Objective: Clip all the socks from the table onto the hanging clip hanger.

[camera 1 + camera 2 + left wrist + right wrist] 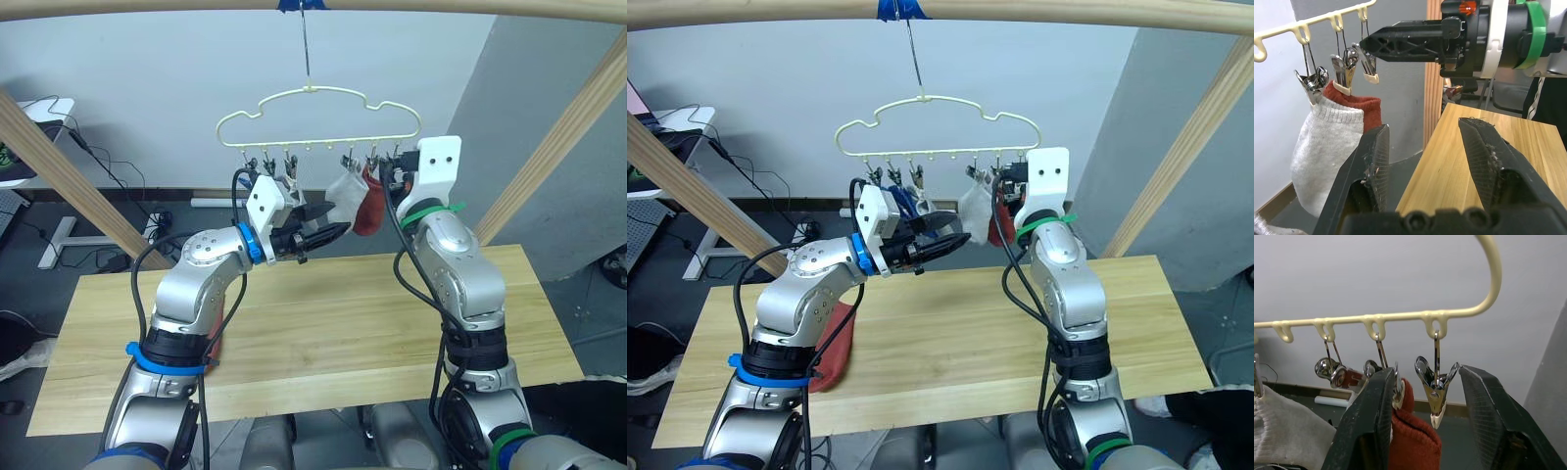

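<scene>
- The right tool (1422, 426) is spread apart, with the end clip (1435, 394) of the clip hanger (318, 117) hanging empty between its fingers; this arm is the nearer one.
- The left tool (328, 225), also apart and empty, waits beside it.
- A rust red sock (835, 343) lies on the bench (950, 333), below the left arm.

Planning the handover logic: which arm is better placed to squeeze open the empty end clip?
Right. The right end effector is open, its fingers either side of the empty clip; the left end effector sits at about the same height, beside the hung socks.
</scene>
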### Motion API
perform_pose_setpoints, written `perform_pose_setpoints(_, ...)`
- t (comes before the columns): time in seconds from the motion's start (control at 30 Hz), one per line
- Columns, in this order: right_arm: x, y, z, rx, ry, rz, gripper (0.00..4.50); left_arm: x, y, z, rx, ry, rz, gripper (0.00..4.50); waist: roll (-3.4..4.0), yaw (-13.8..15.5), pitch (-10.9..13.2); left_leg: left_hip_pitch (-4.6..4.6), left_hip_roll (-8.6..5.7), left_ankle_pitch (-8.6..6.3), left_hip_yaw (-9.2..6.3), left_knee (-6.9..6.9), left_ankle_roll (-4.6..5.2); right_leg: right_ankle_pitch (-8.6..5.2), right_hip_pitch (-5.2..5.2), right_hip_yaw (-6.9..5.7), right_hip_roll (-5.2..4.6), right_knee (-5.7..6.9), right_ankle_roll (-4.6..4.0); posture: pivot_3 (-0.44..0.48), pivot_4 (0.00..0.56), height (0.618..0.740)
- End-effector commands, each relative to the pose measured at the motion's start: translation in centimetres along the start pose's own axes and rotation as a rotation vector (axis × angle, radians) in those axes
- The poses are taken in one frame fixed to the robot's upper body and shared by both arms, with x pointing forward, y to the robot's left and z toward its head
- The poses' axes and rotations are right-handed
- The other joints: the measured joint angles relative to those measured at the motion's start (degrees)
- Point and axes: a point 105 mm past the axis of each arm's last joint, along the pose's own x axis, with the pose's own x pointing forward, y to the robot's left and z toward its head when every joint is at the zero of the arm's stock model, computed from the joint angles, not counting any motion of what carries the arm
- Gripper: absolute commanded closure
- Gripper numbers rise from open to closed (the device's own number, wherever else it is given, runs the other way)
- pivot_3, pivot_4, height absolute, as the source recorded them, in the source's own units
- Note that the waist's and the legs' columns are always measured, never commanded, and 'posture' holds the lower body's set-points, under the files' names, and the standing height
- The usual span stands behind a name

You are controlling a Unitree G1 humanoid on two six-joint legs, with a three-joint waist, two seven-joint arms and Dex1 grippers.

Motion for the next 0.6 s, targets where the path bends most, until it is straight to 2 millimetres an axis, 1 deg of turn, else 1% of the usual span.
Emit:
perform_pose_setpoints(0.03,-0.5,0.2,1.3,-0.006,-0.054,0.014,2.30,0.1,-0.4,1.0,0.028,-0.030,-0.014,2.01,0.00,0.0,0.0,0.00,0.00,0.00,0.00,0.00,0.00,0.00,0.00,0.00,0.00,0.00,0.00,-0.174,0.230,0.740)
perform_pose_setpoints(0.17,-0.4,0.1,0.5,-0.015,-0.008,0.011,2.30,0.1,-0.4,1.0,0.027,-0.029,-0.015,2.01,0.00,0.0,0.0,0.00,0.00,0.00,0.01,0.00,0.00,0.00,0.00,0.01,0.00,0.00,0.00,-0.175,0.232,0.740)
perform_pose_setpoints(0.3,0.0,-0.1,0.1,-0.023,0.019,0.004,2.30,0.1,-0.4,1.0,0.028,-0.028,-0.016,2.01,0.00,0.0,0.0,0.00,0.00,0.00,0.00,0.00,0.00,0.00,0.00,0.00,0.00,0.00,0.00,-0.175,0.232,0.740)
perform_pose_setpoints(0.6,1.3,-1.1,0.4,-0.028,0.012,-0.041,2.30,0.2,-0.4,1.0,0.031,-0.026,-0.016,2.01,0.00,0.0,0.0,0.00,0.00,0.00,0.01,0.01,0.00,0.00,0.00,0.01,0.00,-0.01,0.00,-0.175,0.232,0.740)
